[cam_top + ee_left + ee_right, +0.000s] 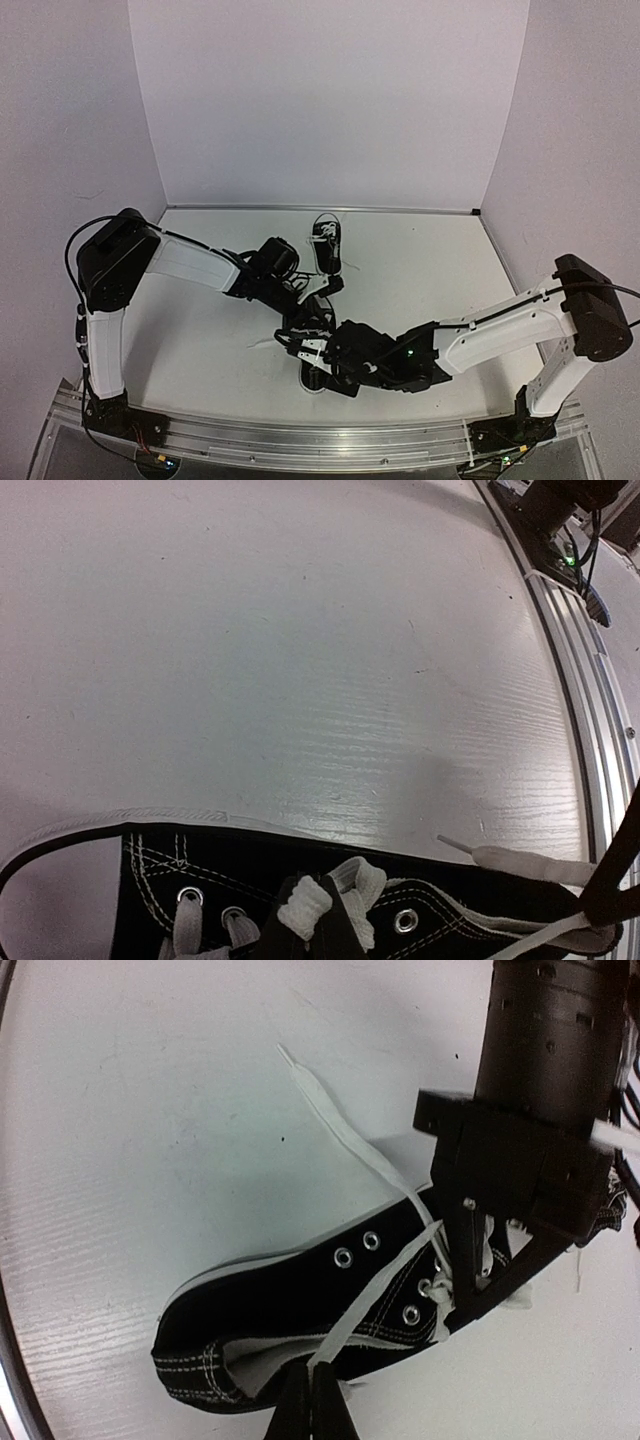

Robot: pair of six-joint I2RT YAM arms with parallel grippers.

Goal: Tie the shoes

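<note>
The table [420, 270] is a flat white board with a faint grain and a few small dark specks, boxed in on the left, far and right sides by plain pale walls [320, 100]. A silver metal rail [300, 440] runs along the near edge, where the arm bases are bolted.

Both arms reach in to the middle of the table and meet over the near shoe [290, 1300], a black canvas sneaker with a white sole edge. It lies tipped partly onto its side, so its metal eyelets and its pale inner lining both show.

The right gripper [310, 1405] has its fingers pressed together on a strand of white lace [355, 1325] that runs taut from the eyelets down to its tips. The left gripper [312, 925] comes in from the far left and is pinched closed on a bunched bit of the same lace right at the eyelet row – the two grippers sit close together over the shoe.

A loose end [330, 1110] of lace lies flat on the bare table, trailing away from the shoe.

The far shoe [326, 243] stands alone near the back wall, well apart from the grippers, its laces untied and one strand straggling onto the table.
</note>
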